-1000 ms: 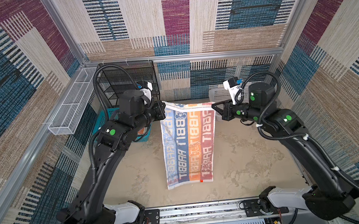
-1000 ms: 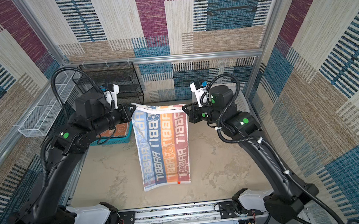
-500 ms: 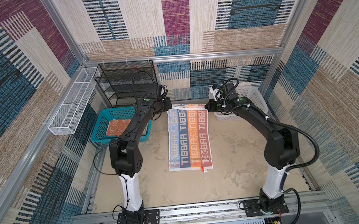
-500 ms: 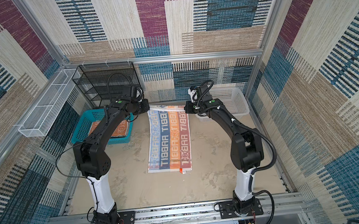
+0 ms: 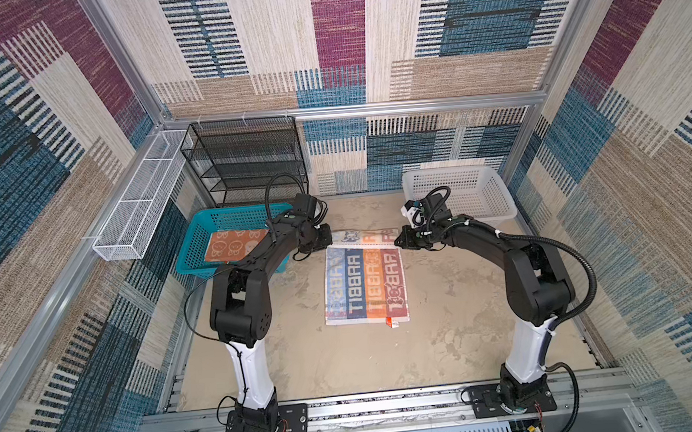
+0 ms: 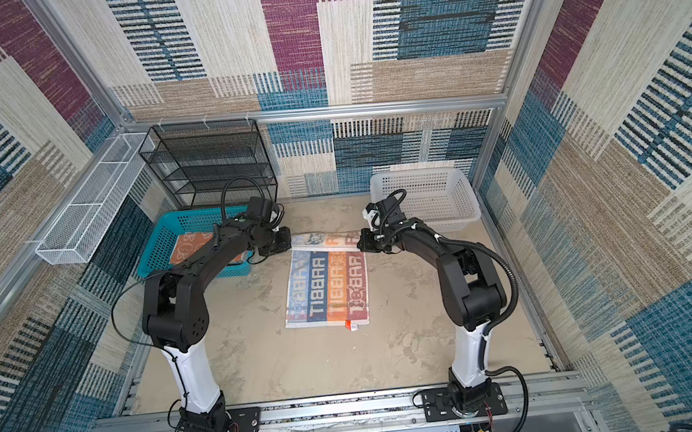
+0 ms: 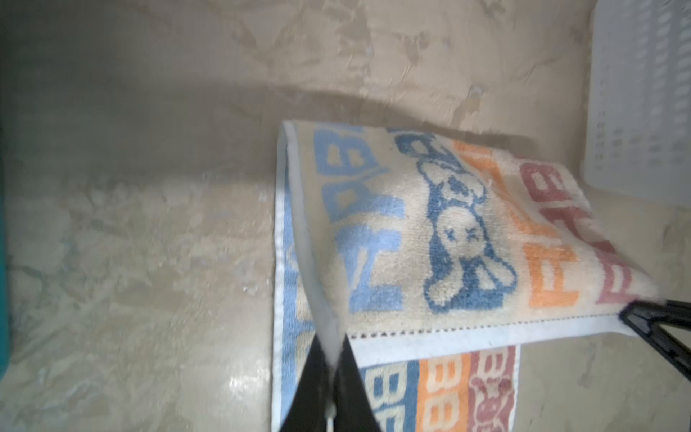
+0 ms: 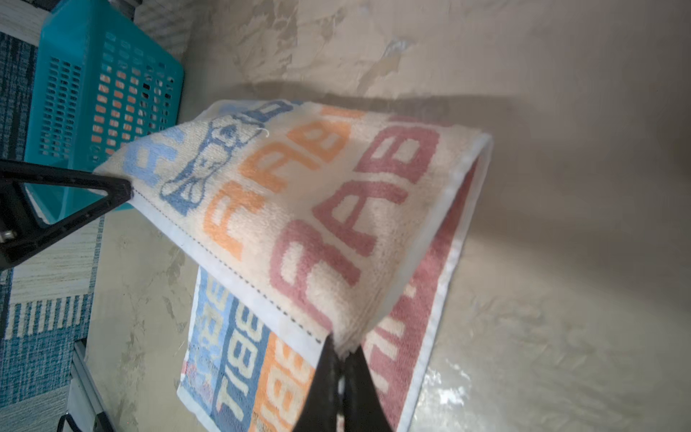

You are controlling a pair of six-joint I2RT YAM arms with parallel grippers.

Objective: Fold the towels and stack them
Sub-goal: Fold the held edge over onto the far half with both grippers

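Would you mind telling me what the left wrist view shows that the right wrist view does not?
Only the left wrist view shows the white basket. Only the right wrist view shows the slots of the teal basket, orange behind them. Both show the RABBIT towel, its turned-over edge pinched by the left gripper and right gripper.

Woven patchwork walls (image 5: 340, 38) in maroon, blue and beige, held in an aluminium frame (image 5: 349, 110), enclosed a mottled beige tabletop (image 5: 346, 363). A black mesh rack (image 5: 249, 165) stood at eleven o'clock, a white wire tray (image 5: 139, 208) hung at ten, and a white basket (image 5: 472, 200) sat at one.
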